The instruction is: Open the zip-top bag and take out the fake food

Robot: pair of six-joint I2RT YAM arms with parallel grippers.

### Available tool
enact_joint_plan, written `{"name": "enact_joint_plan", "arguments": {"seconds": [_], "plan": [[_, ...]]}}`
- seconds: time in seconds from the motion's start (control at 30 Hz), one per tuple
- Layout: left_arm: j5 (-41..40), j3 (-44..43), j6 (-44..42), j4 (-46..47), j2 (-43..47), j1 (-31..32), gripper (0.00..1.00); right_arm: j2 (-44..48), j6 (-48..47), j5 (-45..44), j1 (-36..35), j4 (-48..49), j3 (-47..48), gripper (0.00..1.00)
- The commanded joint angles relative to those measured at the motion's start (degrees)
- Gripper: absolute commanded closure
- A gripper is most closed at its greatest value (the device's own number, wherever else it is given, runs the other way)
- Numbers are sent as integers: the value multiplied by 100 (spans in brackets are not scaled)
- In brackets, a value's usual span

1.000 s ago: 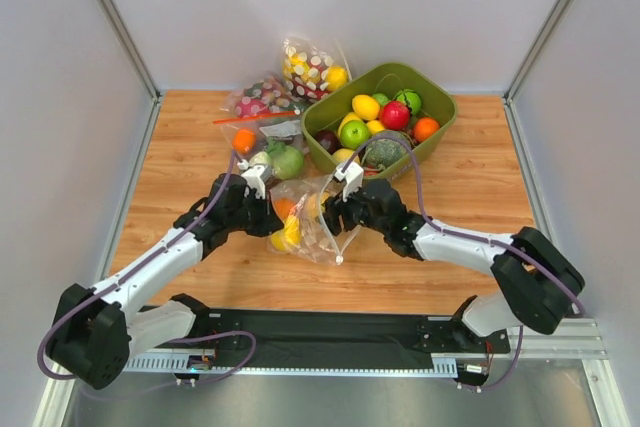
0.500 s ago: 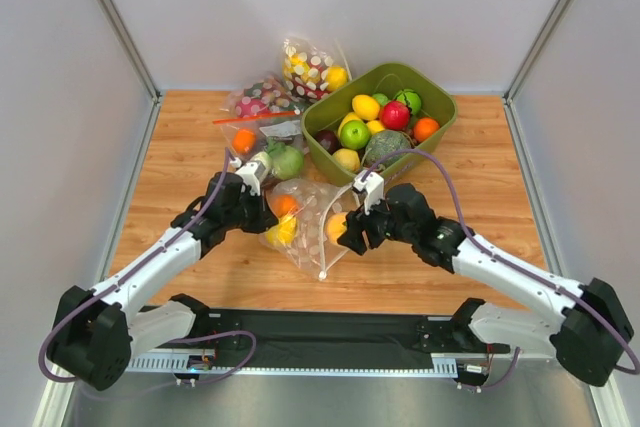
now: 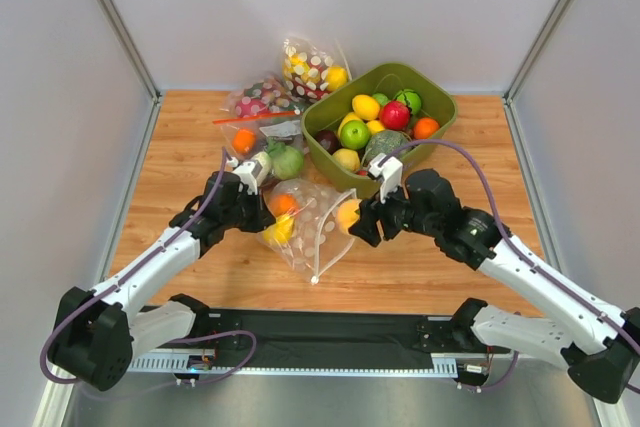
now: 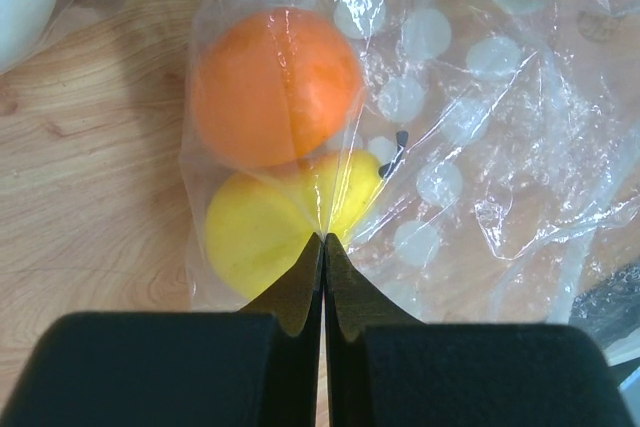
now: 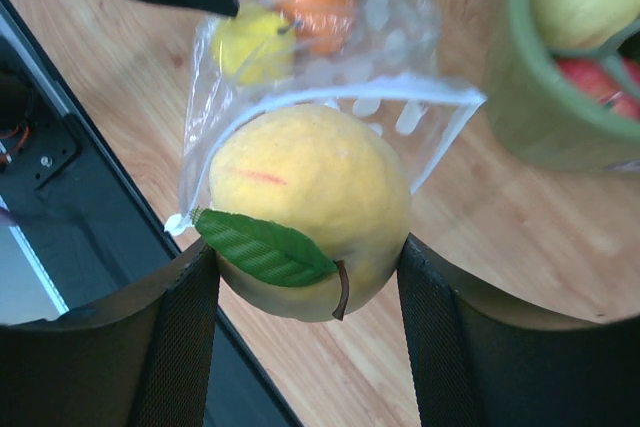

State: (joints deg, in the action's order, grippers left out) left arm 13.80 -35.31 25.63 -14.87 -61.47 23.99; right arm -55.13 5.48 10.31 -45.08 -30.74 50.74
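The wooden table [image 3: 458, 274] carries everything. The left arm reaches from the near left corner diagonally toward the table's middle, forearm low and wrist level. The right arm sweeps in from the near right corner with its elbow raised and its wrist turned toward the left arm.

A green bin [image 3: 440, 112] of mixed plastic fruit sits toward the far right edge. Other bags of food lie along the far edge to the left of the bin.

The zip-top bag [image 3: 312, 227] lies in the middle of the table between the two grippers. It is clear, crumpled film with white dots. Its pale zip strip is parted, and the mouth gapes toward the right arm and the near edge.

The left gripper [image 4: 323, 242] has its fingers pressed together, pinching the film at the bag's closed left end. The right gripper [image 5: 310, 277] is clamped on a yellow fruit [image 5: 310, 197], one finger on each flank. The fruit has a green leaf, a short stem and a faint red streak. It is just outside the bag's mouth and raised off the wood.

An orange [image 4: 275, 87] and a yellow pear lie inside the bag. They touch each other at the left end, close to the pinching fingertips.
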Motion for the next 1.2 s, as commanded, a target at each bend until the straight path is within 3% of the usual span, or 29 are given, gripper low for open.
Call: {"name": "enact_joint_plan", "arguments": {"seconds": [0.0, 0.23, 0.37, 0.6, 0.9, 1.0, 1.17], "plan": [[-27, -196, -23, -33, 153, -61, 100, 126, -318, -494, 43, -318, 813, 78], [87, -204, -23, 2, 171, -61, 100, -462, -829, -505, 1042, 356, 1640, 77], [140, -204, -40, -7, 223, -61, 100, -1461, -943, -477, 1834, 938, 2035, 77], [193, -196, -102, -77, 320, -70, 100, -3220, -276, -432, 3337, 1176, 3334, 77], [281, -213, -137, -51, 268, -61, 100, -4619, -371, -1320, 3831, 650, 4426, 74], [307, -222, -137, -42, 232, -70, 100, -4875, -416, -1654, 3849, 508, 4620, 68], [298, -222, -137, -51, 232, -61, 100, -4955, -354, -1830, 3866, 543, 4585, 34]]}}
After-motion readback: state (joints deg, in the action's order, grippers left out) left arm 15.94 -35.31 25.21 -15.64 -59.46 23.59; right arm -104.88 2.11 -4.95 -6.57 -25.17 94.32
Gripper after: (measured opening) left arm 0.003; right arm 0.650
